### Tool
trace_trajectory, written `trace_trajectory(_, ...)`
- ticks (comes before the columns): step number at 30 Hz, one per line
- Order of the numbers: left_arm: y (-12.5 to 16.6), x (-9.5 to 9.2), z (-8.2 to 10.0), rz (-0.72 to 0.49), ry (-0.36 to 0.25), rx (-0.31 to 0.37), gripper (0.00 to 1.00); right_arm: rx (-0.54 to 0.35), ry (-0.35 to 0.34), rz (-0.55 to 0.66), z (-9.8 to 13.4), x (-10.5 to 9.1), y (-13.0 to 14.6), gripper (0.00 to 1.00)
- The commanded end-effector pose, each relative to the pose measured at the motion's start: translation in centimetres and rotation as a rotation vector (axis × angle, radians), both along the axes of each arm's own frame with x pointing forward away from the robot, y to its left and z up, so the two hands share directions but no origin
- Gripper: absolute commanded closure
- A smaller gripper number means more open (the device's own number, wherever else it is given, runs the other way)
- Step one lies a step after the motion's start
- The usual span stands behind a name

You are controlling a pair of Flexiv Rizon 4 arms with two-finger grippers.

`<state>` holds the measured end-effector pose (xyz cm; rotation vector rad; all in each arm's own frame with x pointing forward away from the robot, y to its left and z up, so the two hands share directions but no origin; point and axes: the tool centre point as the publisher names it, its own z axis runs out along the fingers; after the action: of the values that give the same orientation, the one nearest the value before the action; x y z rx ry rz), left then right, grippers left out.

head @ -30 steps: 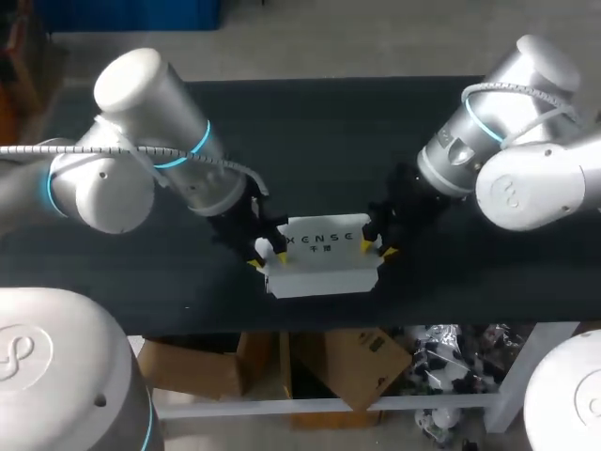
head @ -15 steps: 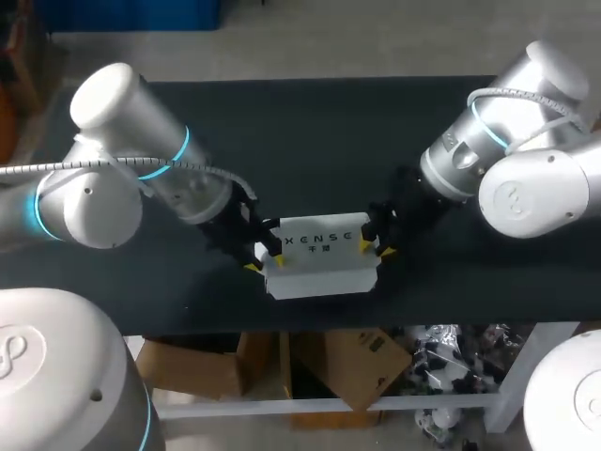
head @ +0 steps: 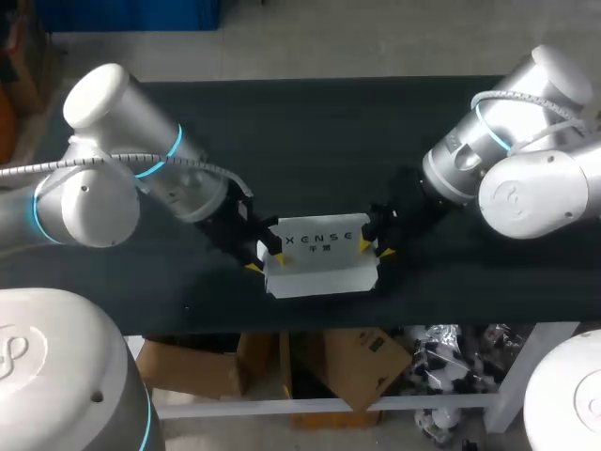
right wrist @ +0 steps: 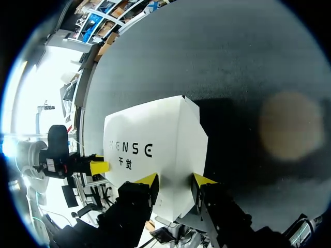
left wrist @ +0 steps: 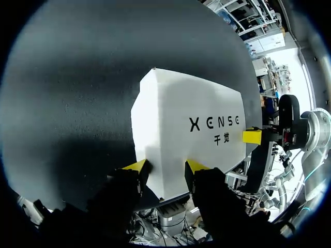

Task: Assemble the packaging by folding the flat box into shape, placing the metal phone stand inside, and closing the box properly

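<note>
my left gripper (left wrist: 166, 166) is pinched on one end of the white box (left wrist: 186, 129), with both yellow tips pressed against it from two sides at the corner nearest me. my right gripper (right wrist: 175, 181) clamps the opposite end the same way. the white box is folded into shape with its printed face up. it sits between my two arms, over the black table (head: 329, 141) near the front edge. i cannot tell whether it rests on the surface.

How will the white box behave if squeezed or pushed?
The box looks like thin folded card: probably light, easily dented. Flat-sided, it should slide, not roll. Near the table edge, a push might drop it.
</note>
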<state>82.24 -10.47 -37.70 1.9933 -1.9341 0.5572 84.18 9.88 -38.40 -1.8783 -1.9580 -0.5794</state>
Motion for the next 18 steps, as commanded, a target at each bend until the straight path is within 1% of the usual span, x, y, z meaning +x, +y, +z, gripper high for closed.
trace_trajectory(1, -0.59, 0.3, -0.16, 0.0, 0.015, 0.002, 0.54, 0.015, -0.004, -0.009, -0.16, -0.27, 0.14, 0.57)
trace_trajectory(5, -0.85, 0.48, -0.02, 0.005, 0.03, 0.0, 0.54, 0.032, 0.003, -0.026, -0.17, -0.25, 0.22, 0.57)
trace_trajectory(11, -1.11, 0.62, 0.04, 0.012, 0.049, 0.001, 0.54, 0.036, 0.008, -0.034, -0.12, -0.2, 0.32, 0.57)
trace_trajectory(18, -1.0, 0.64, 0.01, 0.022, 0.051, -0.022, 0.55, 0.052, 0.016, -0.065, 0.04, -0.34, 0.5, 0.56)
